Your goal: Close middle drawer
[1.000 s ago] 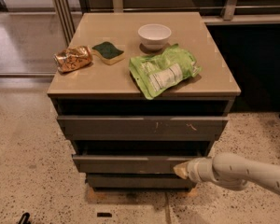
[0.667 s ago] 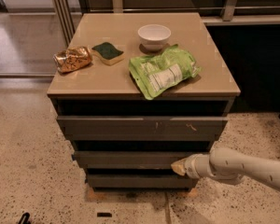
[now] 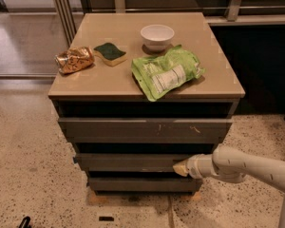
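The middle drawer (image 3: 128,162) is a plain grey-brown front, second of three stacked fronts under the tan cabinet top. It stands out a little less than the scratched top front (image 3: 145,128) above it. My gripper (image 3: 182,167) comes in from the right on a white arm and its pale tip rests against the right end of the middle drawer's front. The narrow bottom front (image 3: 142,184) sits below.
On the cabinet top (image 3: 104,80) lie a white bowl (image 3: 157,35), a green chip bag (image 3: 165,72), a green sponge (image 3: 109,52) and a crumpled copper-coloured can (image 3: 74,60). Speckled floor lies around the cabinet. A railing and dark wall stand behind.
My gripper and arm have moved left along the drawer's front, and the middle drawer has slid inward a little.
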Motion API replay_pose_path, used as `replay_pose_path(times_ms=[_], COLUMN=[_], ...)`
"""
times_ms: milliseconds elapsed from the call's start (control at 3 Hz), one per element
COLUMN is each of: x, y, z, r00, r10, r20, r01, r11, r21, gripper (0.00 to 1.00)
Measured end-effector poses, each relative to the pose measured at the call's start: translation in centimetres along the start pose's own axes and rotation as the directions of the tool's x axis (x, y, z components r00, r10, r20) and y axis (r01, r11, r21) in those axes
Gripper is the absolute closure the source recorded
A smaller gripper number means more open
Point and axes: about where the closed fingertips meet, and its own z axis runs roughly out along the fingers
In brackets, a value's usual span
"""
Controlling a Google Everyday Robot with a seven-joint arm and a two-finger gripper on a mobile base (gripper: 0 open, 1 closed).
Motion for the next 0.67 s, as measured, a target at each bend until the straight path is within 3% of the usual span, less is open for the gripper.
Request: replay_pose_path(times_ms=[333, 667], x=[4.1, 7.8], y=[2.8, 5.9], z=[-2.1, -5.5], r00=[0.996, 0.983], r10=[0.081, 0.181], r20=[-0.022, -0.014], r01=[-0.082, -0.182], r11=[0.9957, 0.9822], r21=[-0.044, -0.046], gripper=[1.0, 1.0])
